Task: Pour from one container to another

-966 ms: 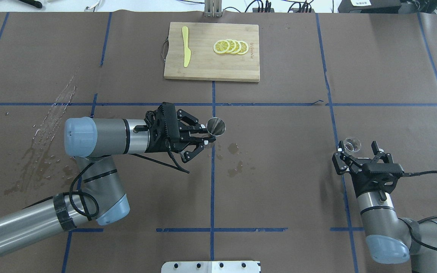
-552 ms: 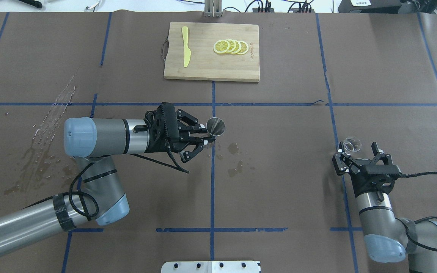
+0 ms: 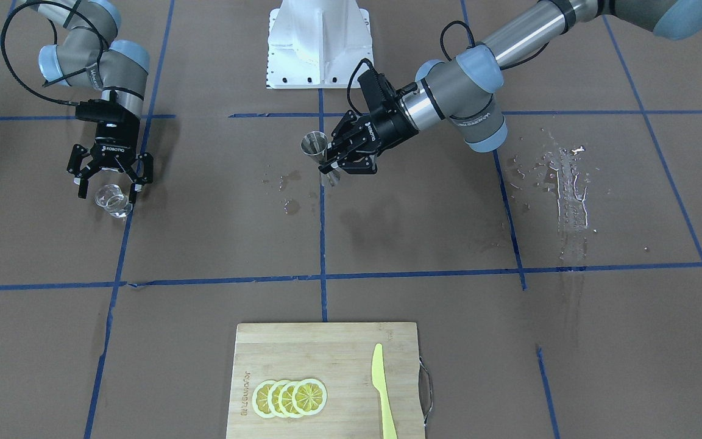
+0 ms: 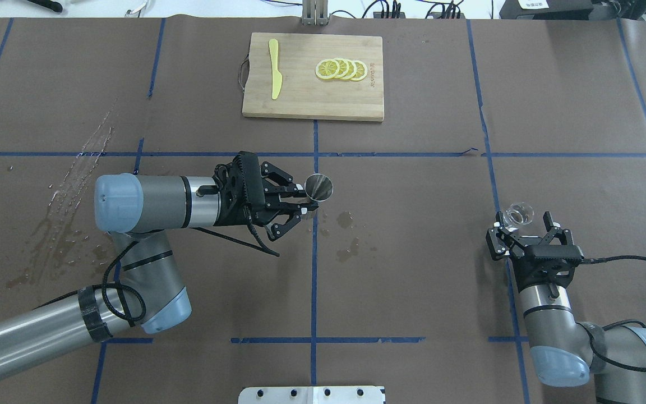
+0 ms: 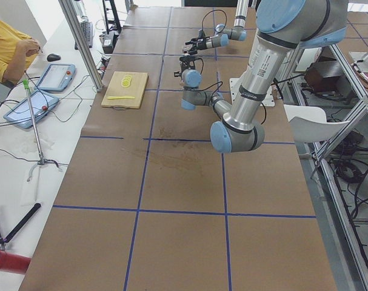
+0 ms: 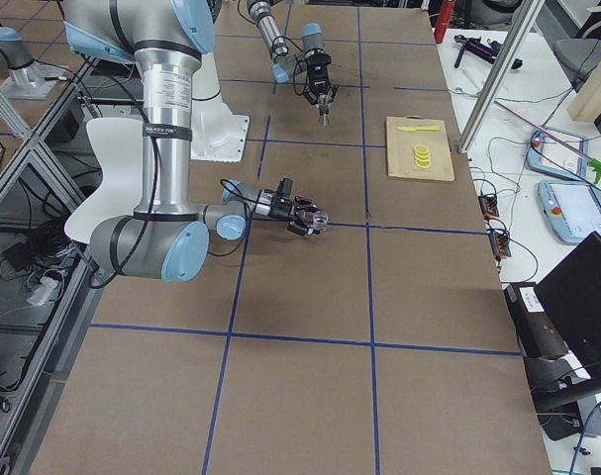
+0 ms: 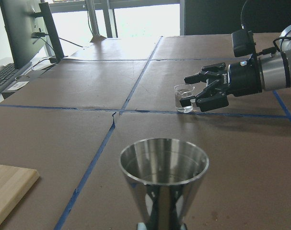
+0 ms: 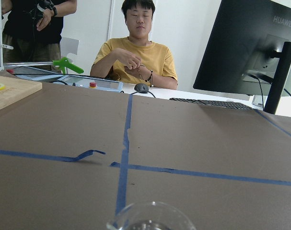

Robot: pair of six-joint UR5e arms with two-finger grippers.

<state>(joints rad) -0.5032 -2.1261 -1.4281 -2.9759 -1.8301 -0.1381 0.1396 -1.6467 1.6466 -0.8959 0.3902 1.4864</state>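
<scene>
**Jigger held, glass loose**

Centre-left: left gripper (image 4: 307, 203) pinches the jigger (image 4: 319, 187) at its waist. The jigger is shiny steel, hourglass-shaped, open cone up.
Right side: right gripper (image 4: 525, 222) spread. The short, clear glass (image 4: 519, 212) stands upright at its fingertips, ungripped.

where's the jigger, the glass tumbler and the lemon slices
jigger (image 4: 319, 187), overhead view, inside its open top cone
glass tumbler (image 4: 519, 213), overhead view, its middle
lemon slices (image 4: 341, 68), overhead view, middle of the row

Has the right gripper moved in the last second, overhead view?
Yes. The right gripper has lowered slightly; the glass tumbler has stayed put.
</scene>
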